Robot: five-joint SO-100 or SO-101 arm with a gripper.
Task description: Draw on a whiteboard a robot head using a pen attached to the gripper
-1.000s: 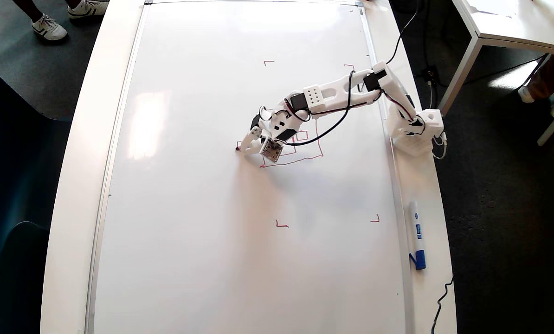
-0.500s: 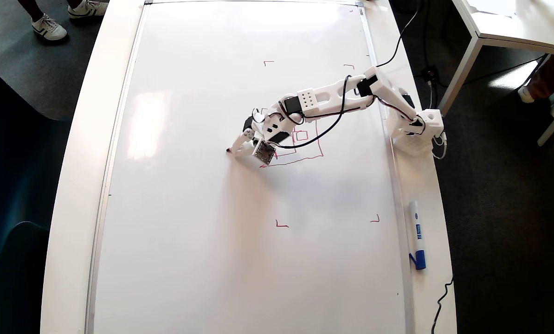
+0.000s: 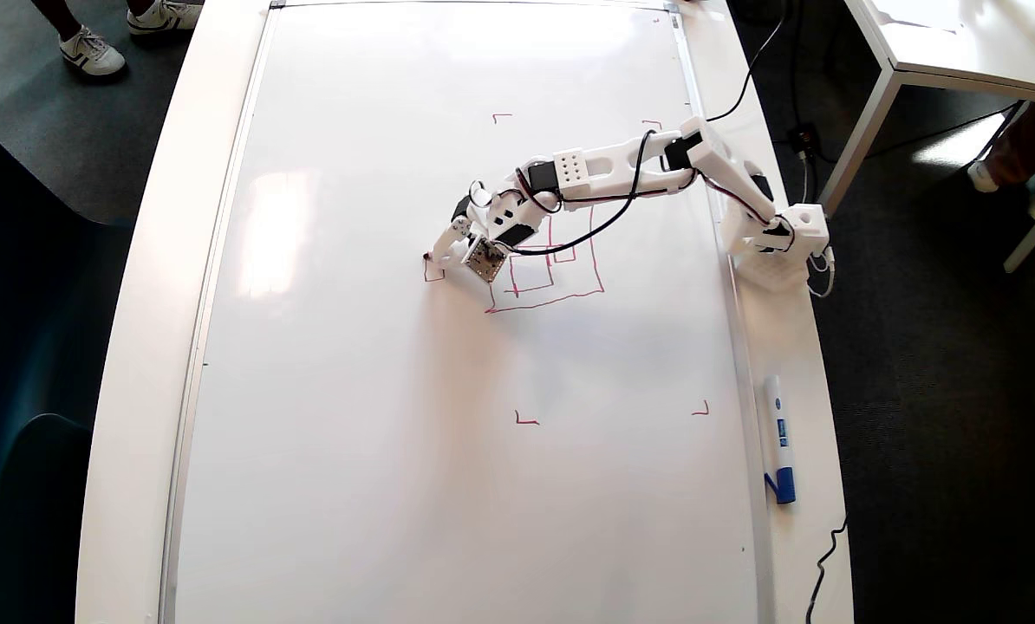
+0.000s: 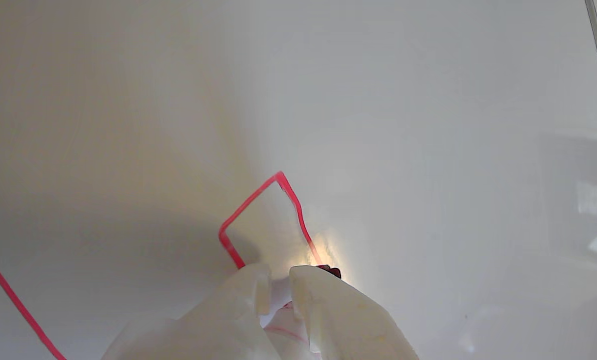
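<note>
End effector (image 4: 278, 280) nearly closed, fingers (image 4: 238, 300) a narrow gap apart, clamped on the pen (image 4: 331, 271). Only the pen's dark red tip shows in the wrist view, past the right finger, touching the whiteboard (image 4: 428, 125) at the end of a red stroke. That stroke forms three sides of a small square (image 4: 258, 215), open toward the fingers.

Overhead view: end effector (image 3: 448, 247) sits left of the robot head (image 3: 561, 277), pen tip at the small square (image 3: 433, 270). Robot head is a red outline with smaller rectangles inside; the arm (image 3: 613, 173) and a black cable (image 3: 587, 234) cross over its upper part. Whiteboard (image 3: 353, 433) covers most of the desk (image 3: 127, 347). A blue-capped marker (image 3: 777, 442) lies on the desk's right strip, well apart from the drawing. Arm base (image 3: 777, 251) stands on the same strip.
</note>
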